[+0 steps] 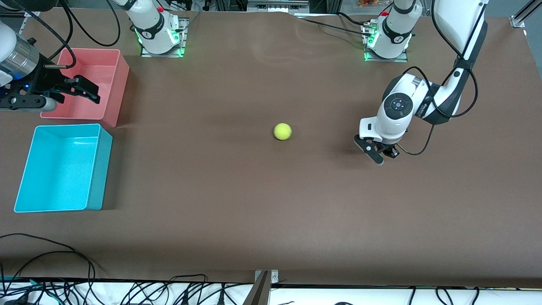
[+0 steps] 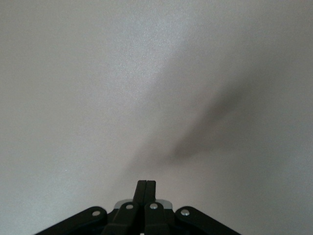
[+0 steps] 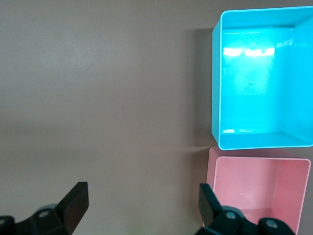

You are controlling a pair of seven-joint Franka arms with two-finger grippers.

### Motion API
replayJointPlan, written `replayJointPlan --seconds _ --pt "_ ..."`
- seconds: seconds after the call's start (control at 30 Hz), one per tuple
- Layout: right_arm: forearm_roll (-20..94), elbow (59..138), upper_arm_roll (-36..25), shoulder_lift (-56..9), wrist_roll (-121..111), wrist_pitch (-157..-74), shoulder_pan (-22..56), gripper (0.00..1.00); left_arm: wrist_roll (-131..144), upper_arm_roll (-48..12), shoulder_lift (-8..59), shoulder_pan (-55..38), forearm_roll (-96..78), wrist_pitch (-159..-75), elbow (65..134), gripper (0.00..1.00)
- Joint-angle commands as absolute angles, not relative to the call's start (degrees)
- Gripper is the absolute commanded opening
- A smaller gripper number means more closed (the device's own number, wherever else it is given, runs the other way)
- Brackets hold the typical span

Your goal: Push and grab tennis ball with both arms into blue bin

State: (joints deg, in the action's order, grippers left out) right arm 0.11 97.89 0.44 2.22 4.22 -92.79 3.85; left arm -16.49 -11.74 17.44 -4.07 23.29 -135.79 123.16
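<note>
Tennis ball [image 1: 282, 131] mid-table; blue bin [image 1: 95, 169] at right arm's end, nearer camera than pink bin [image 1: 114, 84].

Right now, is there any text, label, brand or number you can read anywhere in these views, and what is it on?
None reads clearly.
Left arm, dark band by the wrist: white lettering, too small to read.
Round marks on the two arm bases: too small to read.
Tennis ball, blue bin, pink bin: no print visible.
</note>
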Motion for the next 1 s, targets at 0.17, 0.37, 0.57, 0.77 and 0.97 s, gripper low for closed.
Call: replayJointPlan --seconds 0.17,0.37,0.57,0.77,0.97 --pt "0.3 96.6 0.5 2.3 4.3 -91.1 4.0 1.00 -14.9 -11.9 4.4 -3.5 21.6 -134.0 126.4 0.00" --pt "0.4 96.5 0.5 2.3 4.4 -91.1 4.0 1.00 -14.9 -11.9 -0.1 -3.5 20.0 -131.4 127.1 0.00" --pt "0.4 96.6 0.6 2.1 4.5 -90.2 4.0 1.00 -14.7 -11.7 -6.1 -3.3 13.5 -126.6 127.1 0.00" --pt "0.3 96.6 0.5 2.0 4.6 -90.0 5.1 1.00 -14.1 -11.3 -12.1 -3.4 12.5 -120.9 126.3 0.00" --pt "0.4 96.6 0.5 1.9 4.6 -90.0 5.2 1.00 -11.1 -9.5 -15.3 -4.0 6.5 -114.1 123.6 0.00"
